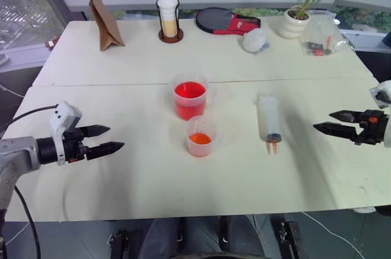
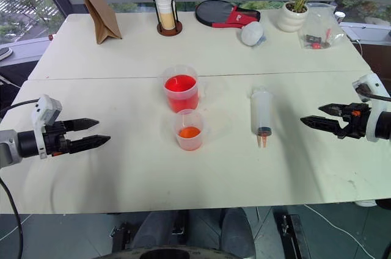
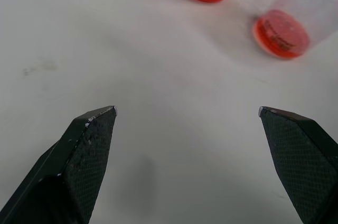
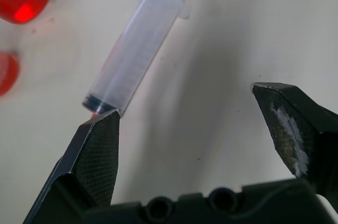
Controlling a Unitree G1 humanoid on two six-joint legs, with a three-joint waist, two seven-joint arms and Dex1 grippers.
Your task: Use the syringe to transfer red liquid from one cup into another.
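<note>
1. The left gripper (image 1: pixel 107 138) hangs over the table (image 1: pixel 122 192) near its left edge. Its two black fingers are spread wide and hold nothing.
2. The right gripper (image 1: pixel 327 121) hangs near the right edge. Its fingers are spread wide too, with nothing between them.
3. The small cup (image 1: pixel 200 136) stands near the middle of the table. It has a little orange-red liquid at the bottom.
4. The syringe (image 1: pixel 269 123) lies flat to the right of the cups, with its orange tip toward the near edge. It is between the cups and the right gripper, and nothing touches it.
5. The big cup (image 1: pixel 190 96) stands just behind the small cup. The red liquid (image 1: pixel 190 91) in it is deep.
6. I think the job has not started. The syringe must be picked up, filled from the big cup, then emptied into the small cup.
</note>
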